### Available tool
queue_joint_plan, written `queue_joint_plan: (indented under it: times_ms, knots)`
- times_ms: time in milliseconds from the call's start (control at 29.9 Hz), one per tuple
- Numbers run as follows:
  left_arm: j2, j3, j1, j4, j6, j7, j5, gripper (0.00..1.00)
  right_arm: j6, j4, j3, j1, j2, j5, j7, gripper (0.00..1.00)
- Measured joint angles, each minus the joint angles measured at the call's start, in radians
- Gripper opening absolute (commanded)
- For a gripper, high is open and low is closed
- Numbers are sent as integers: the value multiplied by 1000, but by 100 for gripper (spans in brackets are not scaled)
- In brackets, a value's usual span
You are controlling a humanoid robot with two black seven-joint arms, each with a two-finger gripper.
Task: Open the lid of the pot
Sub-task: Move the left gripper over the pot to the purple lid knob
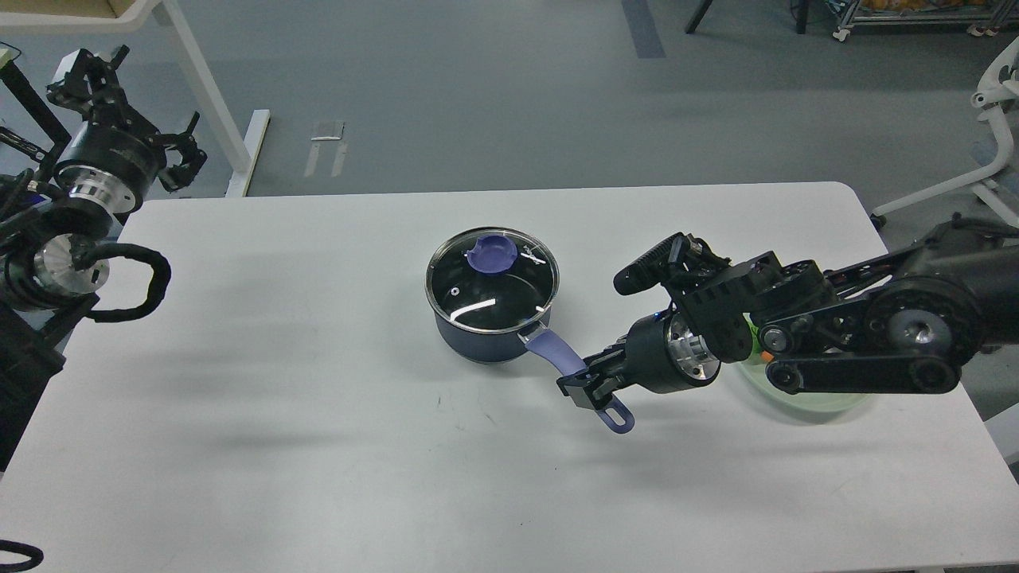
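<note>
Two arms: we had both of our black arms in view over the white rectangular table (318,446).
Pot: the dark blue saucepan (478,338) stood upright near the middle of the table, well apart from our left side.
Lid: the round glass lid with a metal rim (492,290) lay flat on the saucepan, covering it; its purple-blue knob (493,253) sat toward the far edge of the glass.
Handle: the long purple-blue pot handle (557,358) ran from the saucepan toward the near right, ending in a hanging loop (617,418).
Right claw: our right gripper (587,387) was low over the table at the outer stretch of the handle, just short of the loop; its fingers lay against the handle on either side, and we took them to be pinching it.
Left claw: our left gripper (87,68) was raised beyond the far left corner of the table, well away from the saucepan; it was small and dark, and its fingers were spread wide open.
Plate: a pale green round plate (804,398) sat on the right part of the table, largely hidden behind our right arm.
</note>
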Motion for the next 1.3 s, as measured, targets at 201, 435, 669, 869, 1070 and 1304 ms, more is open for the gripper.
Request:
queue_joint_plan:
  times_ms: [201,435,669,869,1070,1304]
  knots:
    - [-6,0,0,-5,0,2,0,99,0,1,-3,0,-4,1,0,28]
    - [-7,11,-2,-46,1,4,85,99,6,1,-9,0,-16,2,0,21]
    - [-6,14,-37,-140,7,1,373,99,21,1,-10,7,-31,2,0,21]
    - [-7,14,-86,-269,23,-7,800,99,22,1,-8,16,-31,2,0,21]
    - [-34,15,-146,-390,106,-7,1277,99,32,1,-8,19,-31,2,0,20]
    - [-117,157,-193,-402,185,-5,1752,99,50,-1,-7,32,-25,0,1,20]
